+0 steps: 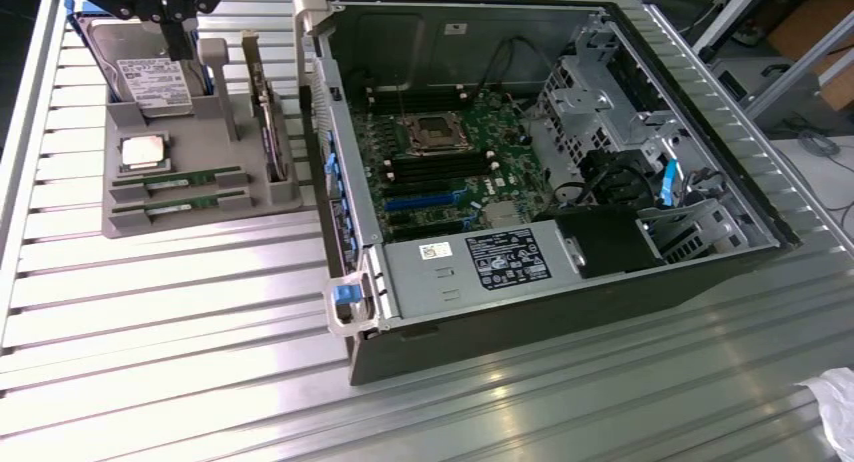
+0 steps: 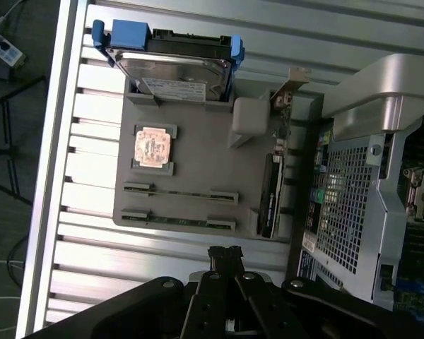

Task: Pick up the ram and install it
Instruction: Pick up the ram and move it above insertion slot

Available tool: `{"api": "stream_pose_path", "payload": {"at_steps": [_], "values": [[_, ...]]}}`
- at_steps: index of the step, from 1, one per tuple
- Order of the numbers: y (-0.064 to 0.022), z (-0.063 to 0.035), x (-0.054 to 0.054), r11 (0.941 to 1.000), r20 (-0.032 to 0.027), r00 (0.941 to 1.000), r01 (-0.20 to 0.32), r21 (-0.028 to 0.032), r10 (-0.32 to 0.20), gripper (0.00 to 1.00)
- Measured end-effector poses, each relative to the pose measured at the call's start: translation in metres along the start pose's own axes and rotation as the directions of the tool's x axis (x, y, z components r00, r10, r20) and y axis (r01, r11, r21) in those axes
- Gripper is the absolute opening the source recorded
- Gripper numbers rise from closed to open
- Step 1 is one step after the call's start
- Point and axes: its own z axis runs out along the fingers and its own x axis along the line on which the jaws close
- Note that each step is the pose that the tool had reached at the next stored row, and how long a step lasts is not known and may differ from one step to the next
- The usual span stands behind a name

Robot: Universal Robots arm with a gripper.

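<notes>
At the exterior view's left, my end effector (image 1: 174, 32) hangs shut and empty above the far end of the gray tray (image 1: 160, 225), over the hard drive (image 1: 150, 82). The ram (image 1: 180, 178) lies toward the tray's near end, past the processor (image 1: 144, 152) — two green sticks side by side, long axes across the tray. Further right sits the open computer case (image 1: 441, 332). Its memory slots (image 1: 434, 167) are dark — I can't tell which is free.
</notes>
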Motion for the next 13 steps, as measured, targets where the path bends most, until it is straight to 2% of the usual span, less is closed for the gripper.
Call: {"api": "stream_pose_path", "payload": {"at_steps": [13], "values": [[0.0, 0.0, 0.0, 0.9989, -0.0021, 0.9989, 0.046, -0.0002, -0.046, 0.11]]}}
